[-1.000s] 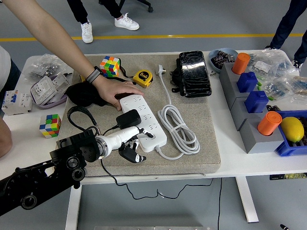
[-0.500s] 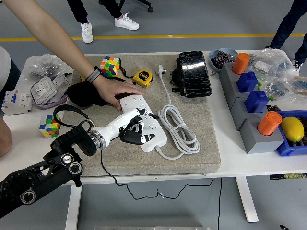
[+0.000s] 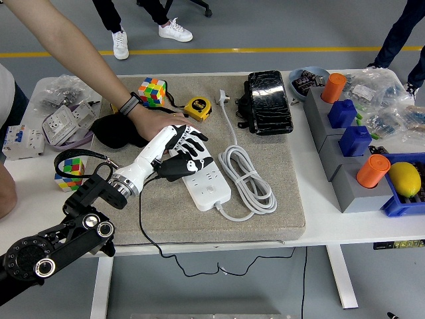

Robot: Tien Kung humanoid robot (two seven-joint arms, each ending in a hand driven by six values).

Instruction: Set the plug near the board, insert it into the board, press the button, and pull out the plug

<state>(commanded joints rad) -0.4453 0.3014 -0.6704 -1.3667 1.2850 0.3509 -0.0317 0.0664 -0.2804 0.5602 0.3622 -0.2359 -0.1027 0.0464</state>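
A: Where are you working?

B: I am working at a white surface (image 3: pixel 332 222) with a grey mat (image 3: pixel 265 219) laid over its middle, on a grey floor crossed by a yellow line. The white power board (image 3: pixel 207 181) is lying on the mat, its cable coiled just beside it on the right. A person's hand (image 3: pixel 154 126) is pressing on the board's far end, holding it still.

A: And the plug?

B: The black plug (image 3: pixel 174 167) is sitting under my left hand (image 3: pixel 180 151), at the board's left edge near its far half. I cannot tell whether its pins are seated in a socket or only resting against the board. Its thin black cord is trailing back toward me and over the surface's near edge.

A: What is your hand doing?

B: My fingers (image 3: pixel 192 141) are lying fairly straight and a little fanned over the board's top, with the plug tucked beneath the palm. I am not sure whether I am pinching it or just pushing on it. My right arm is not in view.

A: How will it handle?

B: I judge the plug light, hard and smooth, so it could twist or slip. I would grip its 2 flat sides, never the limp cord. The board looks light enough to slide unless it is held.
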